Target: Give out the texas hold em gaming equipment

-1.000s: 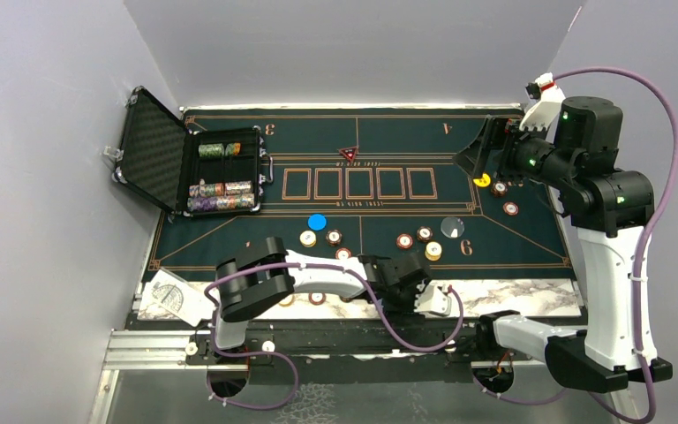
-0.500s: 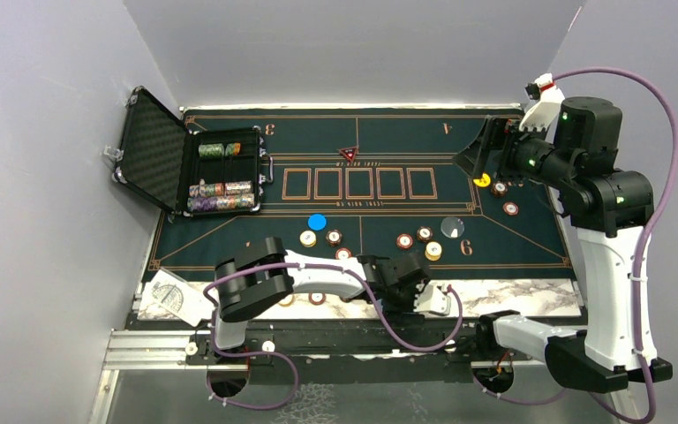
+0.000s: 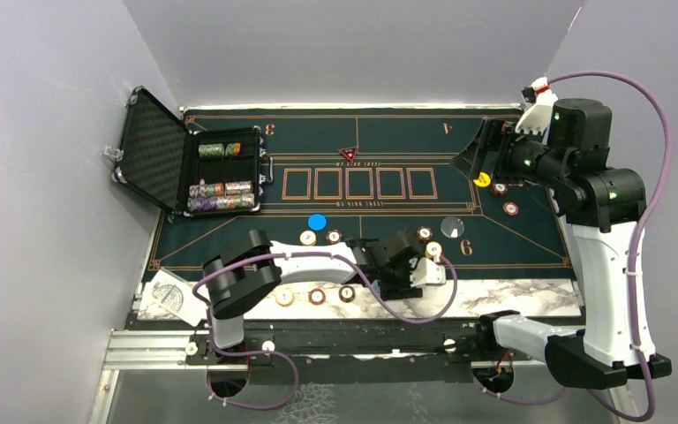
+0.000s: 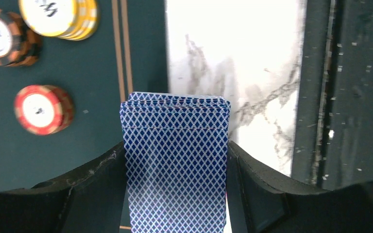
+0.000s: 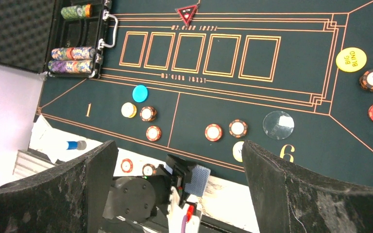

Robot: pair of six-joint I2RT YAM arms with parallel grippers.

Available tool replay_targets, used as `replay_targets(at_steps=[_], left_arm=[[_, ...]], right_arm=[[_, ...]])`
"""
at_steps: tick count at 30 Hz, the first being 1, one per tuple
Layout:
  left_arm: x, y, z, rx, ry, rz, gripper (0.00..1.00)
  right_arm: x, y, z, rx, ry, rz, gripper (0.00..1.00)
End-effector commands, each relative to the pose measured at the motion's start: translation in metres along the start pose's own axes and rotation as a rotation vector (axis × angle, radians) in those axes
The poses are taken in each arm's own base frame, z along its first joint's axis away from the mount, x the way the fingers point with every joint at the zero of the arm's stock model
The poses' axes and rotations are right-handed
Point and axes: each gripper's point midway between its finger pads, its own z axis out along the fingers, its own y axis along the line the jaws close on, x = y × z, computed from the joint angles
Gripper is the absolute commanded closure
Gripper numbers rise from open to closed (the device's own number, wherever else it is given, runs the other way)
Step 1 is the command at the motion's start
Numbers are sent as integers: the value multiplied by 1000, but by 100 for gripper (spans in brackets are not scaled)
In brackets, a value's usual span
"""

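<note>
My left gripper (image 3: 403, 265) is shut on a deck of blue-backed playing cards (image 4: 175, 160), which hangs over the seam between the green mat and the marble strip. The same deck (image 5: 197, 179) shows in the right wrist view. Beside it lie a red-white chip stack (image 4: 41, 109) and a yellow chip stack (image 4: 60, 17). More chips (image 3: 333, 236), a blue disc (image 3: 317, 222), a clear disc (image 3: 452, 226), a yellow disc (image 3: 483, 180) and a red triangular marker (image 3: 348, 154) lie on the mat. My right gripper (image 3: 477, 157) hangs open and empty above the mat's back right.
The black foam-lined case (image 3: 154, 150) stands open at the back left with rows of chips (image 3: 225, 196) in it. Three chips (image 3: 317, 296) sit on the marble strip (image 3: 512, 296) near my left arm. A paper sheet (image 3: 166, 299) lies at the front left.
My left gripper has moved away from the near edge toward the mat with the deck, uncovering chips on the marble strip. The right arm shifted only slightly.
</note>
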Motion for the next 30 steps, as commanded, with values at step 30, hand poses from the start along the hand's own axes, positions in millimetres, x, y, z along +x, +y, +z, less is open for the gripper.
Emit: replay_targets(at_steps=[30], left_arm=[[-15,85,-121,-203,-132,-410,100]], right_arm=[[124,-6,110,-207,467,173,10]])
